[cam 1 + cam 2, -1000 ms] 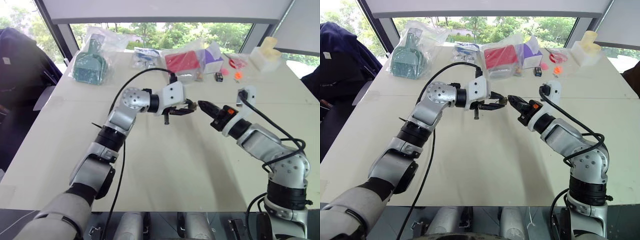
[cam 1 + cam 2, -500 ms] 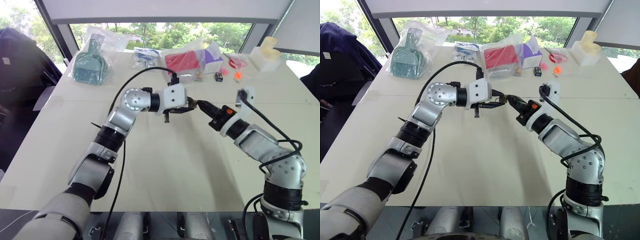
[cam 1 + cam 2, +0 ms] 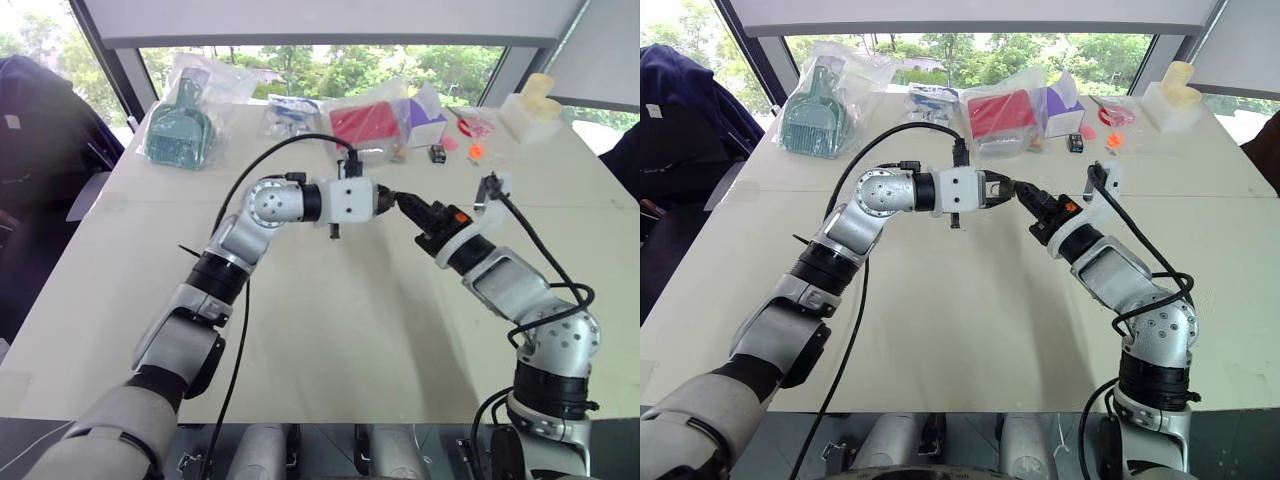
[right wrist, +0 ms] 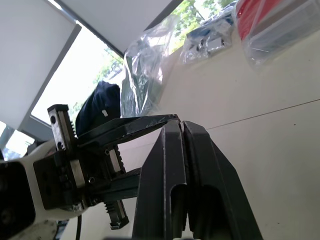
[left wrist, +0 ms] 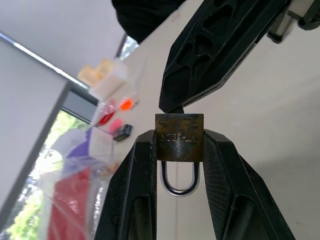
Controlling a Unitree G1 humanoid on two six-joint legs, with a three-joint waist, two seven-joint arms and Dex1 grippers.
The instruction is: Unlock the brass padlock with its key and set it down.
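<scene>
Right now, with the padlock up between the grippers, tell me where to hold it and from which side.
Grip the brass padlock by the two flat sides of its body, as the left gripper does, fingers straddling the shackle. That leaves the face opposite the shackle free, where the shut right gripper meets it. Whether a key sits there, I cannot tell.

The two grippers are met tip to tip above the table [image 3: 330, 330], slightly above frame centre: the left gripper [image 3: 384, 202] from the left, the right gripper [image 3: 403, 207] from the right. The brass padlock [image 5: 179, 137] is held between them. Bagged items [image 3: 185, 125] are lined along the table's far edge, at the frame's top.
</scene>
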